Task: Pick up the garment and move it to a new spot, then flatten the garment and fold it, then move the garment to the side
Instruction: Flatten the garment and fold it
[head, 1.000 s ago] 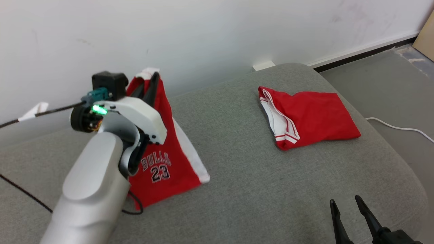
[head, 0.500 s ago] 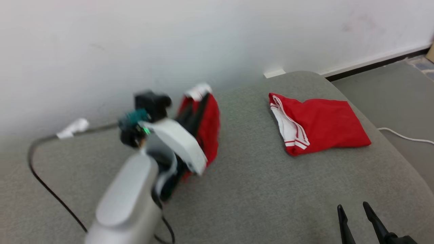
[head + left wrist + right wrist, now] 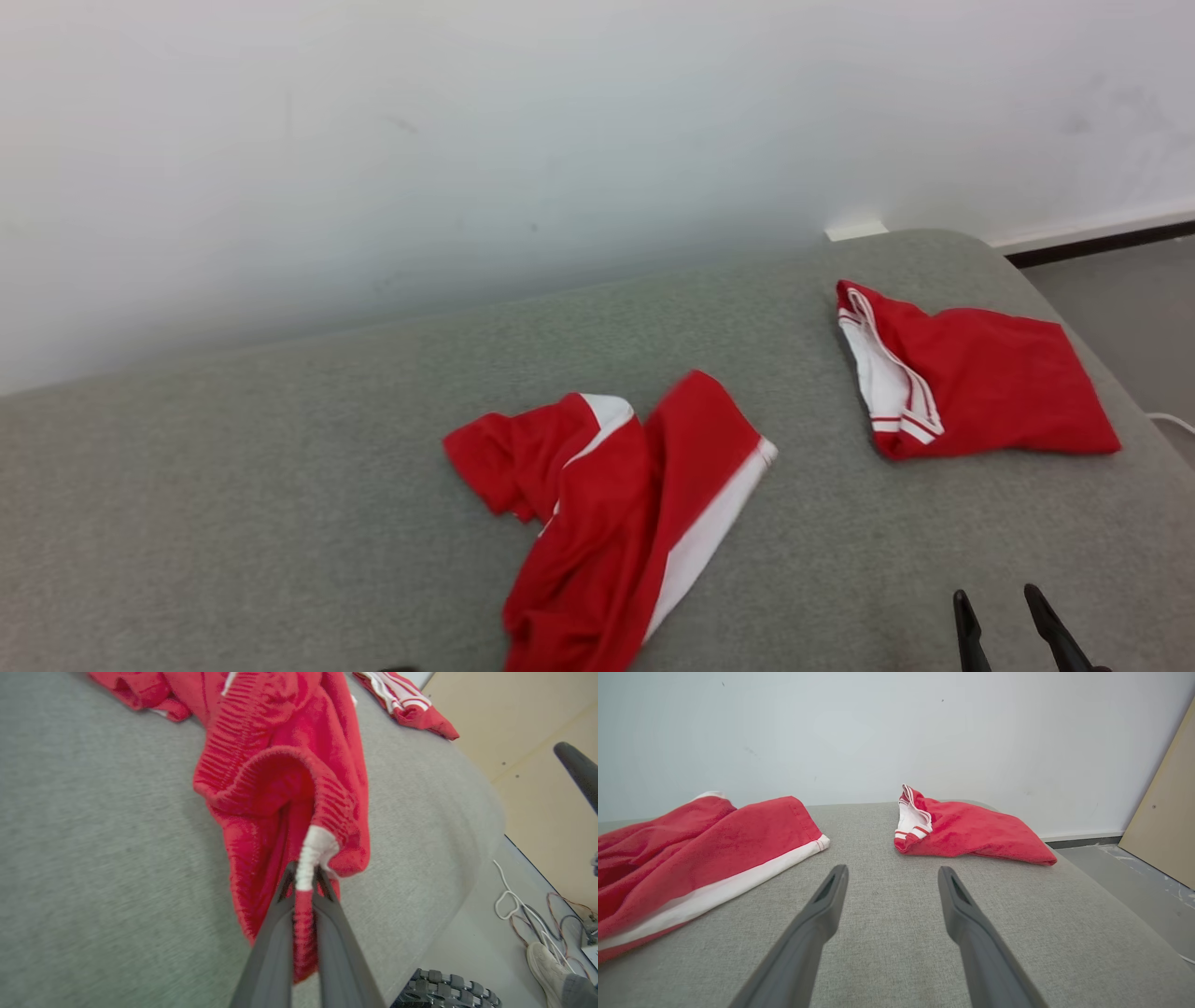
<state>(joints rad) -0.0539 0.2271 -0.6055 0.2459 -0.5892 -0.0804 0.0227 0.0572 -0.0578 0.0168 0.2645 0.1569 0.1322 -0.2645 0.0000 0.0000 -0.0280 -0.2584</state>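
1. Two red garments lie on a wide grey fabric cushion (image 3: pixel 233 485) set against a white wall (image 3: pixel 467 140).
2. The loose red knit garment with a white side stripe (image 3: pixel 616 504) sits near the middle of the cushion, crumpled and partly spread.
3. In the head view its long axis runs diagonally, from the near edge up and away toward the robot's right, with the white stripe along its right side and the hem end pointing to the far right.
4. A bunched red part with a white patch sticks out from its far end toward the left.
5. The left gripper (image 3: pixel 304 877) has its dark fingers pressed together on a white-trimmed edge of this garment, at the near end, and the cloth trails away from the fingertips.
6. The right gripper (image 3: pixel 893 870) hovers low over bare cushion with its jaws wide apart, touching nothing.
7. A folded red garment with white striped trim (image 3: pixel 971 383) lies well apart, at the far right of the cushion.
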